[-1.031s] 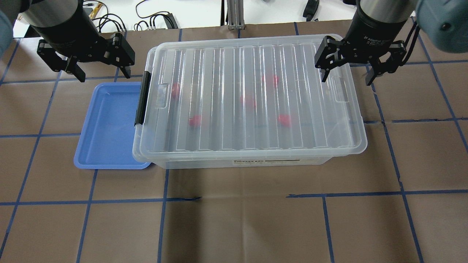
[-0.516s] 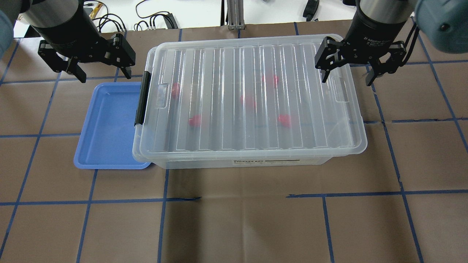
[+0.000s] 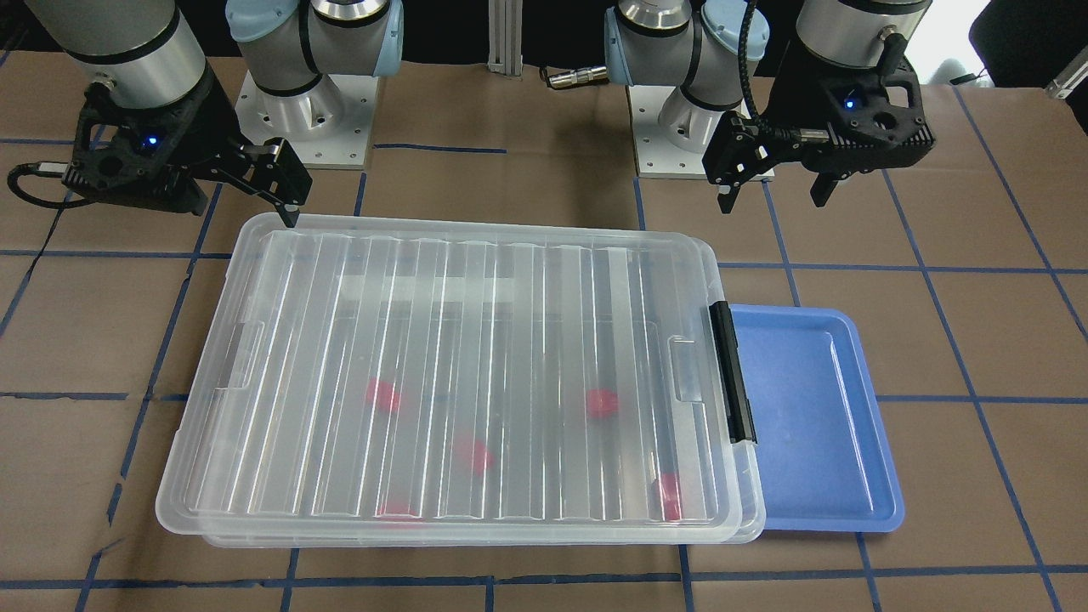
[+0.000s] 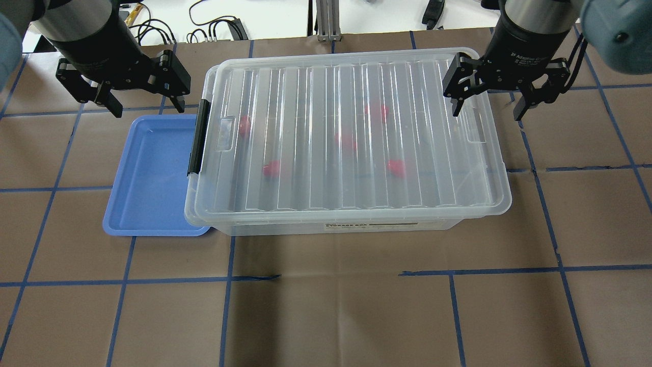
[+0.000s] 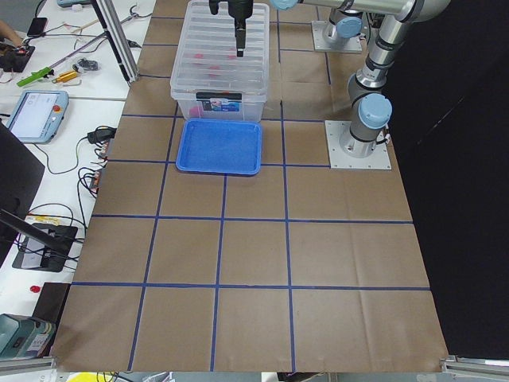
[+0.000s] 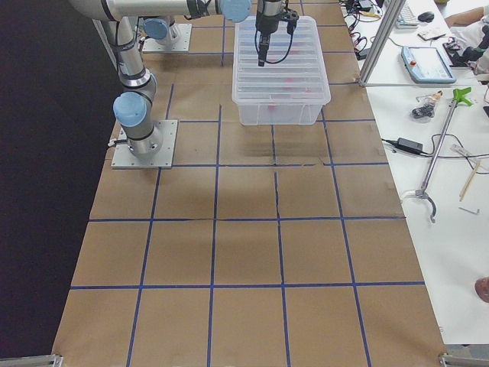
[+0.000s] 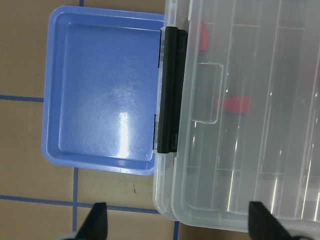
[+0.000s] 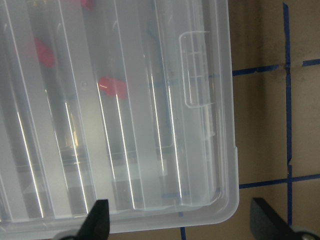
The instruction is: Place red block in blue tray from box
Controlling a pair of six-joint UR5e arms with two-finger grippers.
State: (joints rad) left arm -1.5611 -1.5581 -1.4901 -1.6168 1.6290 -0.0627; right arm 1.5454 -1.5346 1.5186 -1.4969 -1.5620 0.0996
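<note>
The box (image 4: 316, 153) is a clear bin with its ribbed lid on and a black latch (image 4: 198, 136) at its left end. Several red blocks show blurred through the lid, one at the middle (image 4: 345, 140) and one near the latch (image 7: 232, 105). The blue tray (image 4: 147, 178) lies empty against the latch end, also in the front view (image 3: 807, 408). My left gripper (image 4: 146, 108) is open and empty, above the table just behind the tray. My right gripper (image 4: 487, 113) is open and empty, above the box's near right corner.
Brown paper with a blue tape grid covers the table. The two arm bases (image 3: 306, 102) stand behind the box. Cables (image 4: 214, 25) and an aluminium post (image 4: 326, 20) lie past the back edge. A moulded handle recess (image 8: 197, 70) sits at the lid's right end.
Both grippers have drifted slightly to the right in the overhead view and stay open. The box, the tray and the blocks have not moved.
</note>
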